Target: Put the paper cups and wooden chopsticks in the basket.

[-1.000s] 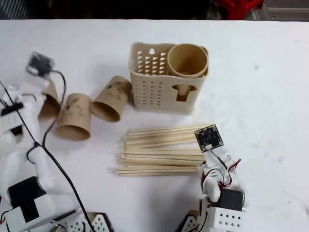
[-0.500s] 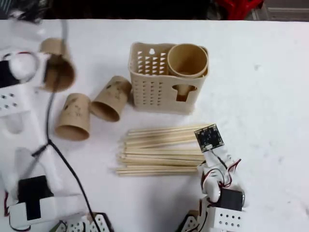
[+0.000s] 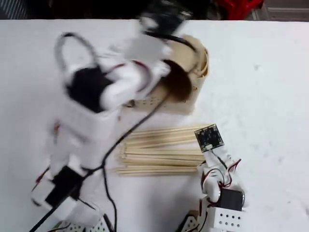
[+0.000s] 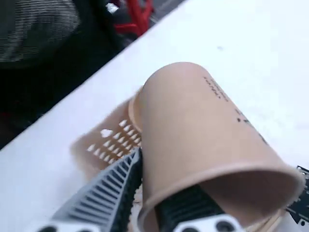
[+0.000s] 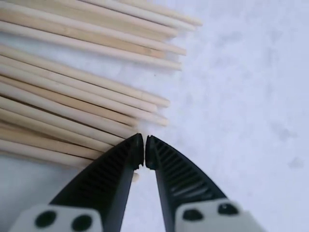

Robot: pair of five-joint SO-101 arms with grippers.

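One paper cup point(image 4: 203, 140) hangs gripped in the left jaws, seemingly above the basket point(image 4: 110, 141) (right jaws closed beside chopsticks point(image 5: 72, 82)).

Bright even light; chopsticks point(image 5: 72, 92) cast faint shadows on the table point(image 5: 251, 72)

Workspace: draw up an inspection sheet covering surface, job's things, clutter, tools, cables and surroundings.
Surface: white table.
Job's things: tan basket at the far middle, partly behind the left arm; paper cup held over it; wooden chopsticks in a loose pile on the table, nearer than the basket.
Clutter: nothing seen.
Tools: left tool shut on the paper cup, one finger inside, one outside; right tool shut and empty, tips at the chopsticks' ends.
Cables: black cable along the left arm; red and white wires on the right arm.
Surroundings: dark area and a red object beyond the far edge.
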